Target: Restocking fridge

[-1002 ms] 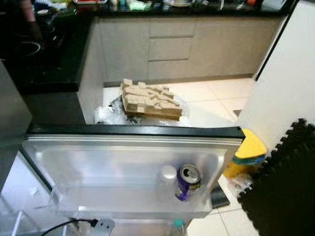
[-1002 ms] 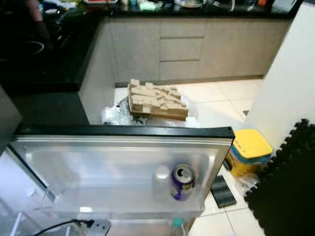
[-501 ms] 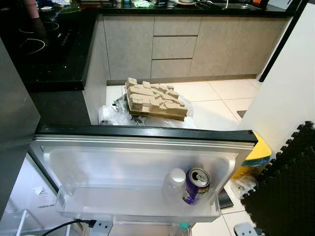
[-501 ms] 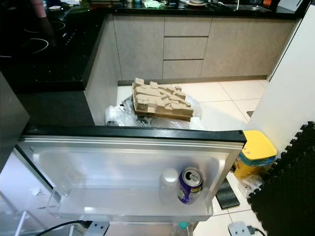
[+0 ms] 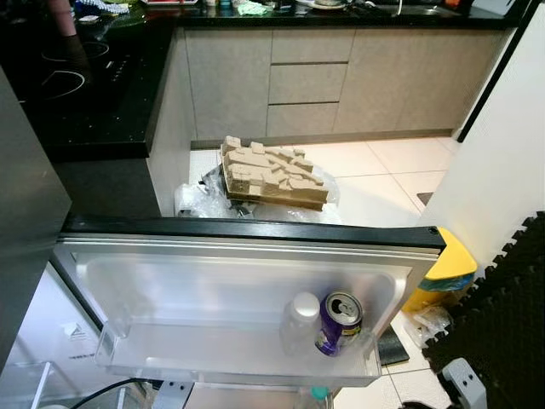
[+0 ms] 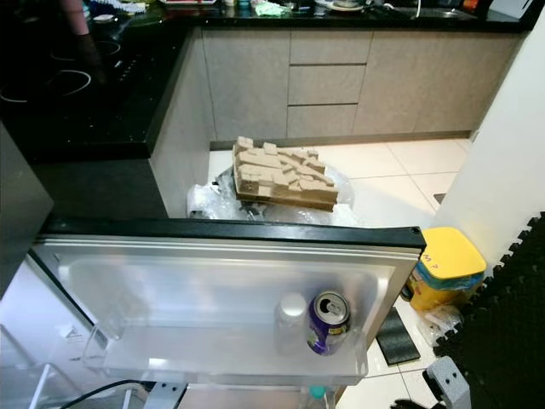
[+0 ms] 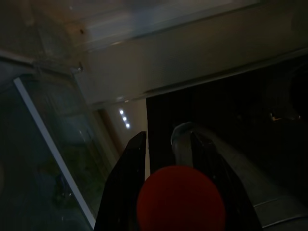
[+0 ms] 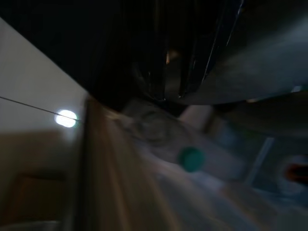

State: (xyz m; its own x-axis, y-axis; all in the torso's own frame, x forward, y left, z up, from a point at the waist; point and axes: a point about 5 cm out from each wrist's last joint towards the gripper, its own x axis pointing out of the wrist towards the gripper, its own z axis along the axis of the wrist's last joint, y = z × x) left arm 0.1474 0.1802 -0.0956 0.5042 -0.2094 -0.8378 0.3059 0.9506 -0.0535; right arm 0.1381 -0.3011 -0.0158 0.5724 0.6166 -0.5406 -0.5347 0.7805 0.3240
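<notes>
Cam shifted slightly, left claw (image 7: 166, 159) pinching red-capped bottle (image 7: 180, 202), right claw state unclear, door shelf (image 5: 213, 354) left half free.

left tool (image 7: 166, 159): two long black fingers | right tool (image 8: 171, 72): dark, blurred

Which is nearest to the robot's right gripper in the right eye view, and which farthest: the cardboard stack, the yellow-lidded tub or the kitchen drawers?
Measured from the right gripper, low at the robot's right:
1. Yellow-lidded tub, on the floor to the right of the fridge door.
2. Cardboard stack, on the floor beyond the door.
3. Kitchen drawers, along the far wall.
</notes>
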